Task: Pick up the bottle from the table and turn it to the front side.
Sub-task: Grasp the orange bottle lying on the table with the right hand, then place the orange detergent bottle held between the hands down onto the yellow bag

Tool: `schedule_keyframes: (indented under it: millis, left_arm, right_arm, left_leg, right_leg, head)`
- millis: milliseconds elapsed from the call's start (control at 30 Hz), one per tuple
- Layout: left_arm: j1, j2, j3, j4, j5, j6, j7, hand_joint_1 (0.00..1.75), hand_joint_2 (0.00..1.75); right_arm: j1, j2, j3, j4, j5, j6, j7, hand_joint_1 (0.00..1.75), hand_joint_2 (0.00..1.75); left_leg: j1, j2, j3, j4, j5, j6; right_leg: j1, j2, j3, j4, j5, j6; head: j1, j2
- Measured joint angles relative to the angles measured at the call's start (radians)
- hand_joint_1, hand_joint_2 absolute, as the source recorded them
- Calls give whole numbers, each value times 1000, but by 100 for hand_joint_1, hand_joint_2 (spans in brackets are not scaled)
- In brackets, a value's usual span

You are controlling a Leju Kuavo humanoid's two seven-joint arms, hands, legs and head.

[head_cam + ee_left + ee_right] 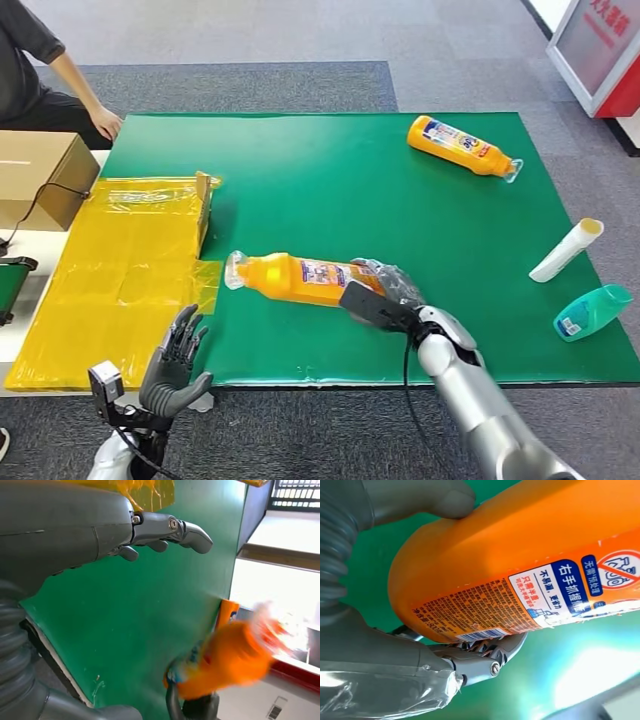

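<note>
Right hand (377, 292) gripped base of orange bottle (302, 278), lying sideways on green mat (340, 180); my left hand (175, 362) hung open, empty.

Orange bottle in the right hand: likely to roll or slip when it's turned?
The orange bottle lies on its side and looks rounded, so it may roll. Its glossy plastic could slip, as the right hand grips only its base end.
</note>
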Motion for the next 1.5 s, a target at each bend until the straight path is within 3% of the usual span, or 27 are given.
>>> schedule_keyframes:
  millis: [200,400,700,933,1167,1333,1367,1433,1467,1500]
  left_arm:
    - [-2,-5,10,-23,10,30,17,0,175]
    - [-61,-23,-3,-61,-7,82,160,0,175]
    - [-133,-2,-156,-72,-13,19,103,0,175]
    - [-158,60,-301,-74,-17,-77,2,0,175]
    - [-161,103,-338,-82,-24,-53,0,0,175]
    - [-143,104,-338,-123,-62,26,0,1,175]
    - [-139,102,-337,-135,-73,47,0,16,175]
    - [-130,96,-334,-160,-92,86,0,103,175]
    - [-125,93,-333,-174,-98,99,0,145,175]
    - [-119,89,-332,-188,-104,111,0,175,175]
  right_arm:
    - [118,35,-19,-210,-72,8,-24,175,175]
    - [197,128,18,-278,-70,14,-66,175,175]
    - [154,197,121,-119,-55,-40,-108,175,175]
    - [90,231,168,46,-64,-72,-140,175,175]
    - [48,244,178,129,-69,-82,-141,175,175]
    - [31,253,184,187,-71,-105,-141,175,175]
    - [30,253,184,198,-72,-109,-141,175,175]
    - [29,254,183,215,-75,-114,-140,173,175]
    - [29,254,183,221,-76,-116,-140,154,175]
    - [29,254,182,225,-77,-118,-139,136,175]
  left_leg:
    - [0,-1,0,0,0,1]
    - [0,-1,0,0,1,-1]
    - [0,-1,0,0,2,0]
    - [0,0,0,0,2,0]
    - [0,0,0,0,2,0]
    - [0,0,0,0,2,0]
    - [0,0,0,0,2,0]
    - [0,0,0,0,2,0]
    - [0,0,0,0,2,0]
    - [0,0,0,0,2,0]
  right_leg:
    - [0,-1,0,0,0,1]
    - [0,-1,0,0,1,0]
    - [0,-1,0,0,2,0]
    - [0,-1,0,0,2,0]
    - [0,-1,0,0,2,0]
    - [0,-1,0,0,2,0]
    - [0,-1,0,0,2,0]
    - [0,-1,0,0,2,0]
    - [0,-1,0,0,2,0]
    - [0,-1,0,0,2,0]
  head:
    - [0,0]
    - [0,0]
    - [0,0]
    - [0,0]
    - [0,0]
    - [0,0]
    - [0,0]
    - [0,0]
    - [0,0]
    - [0,0]
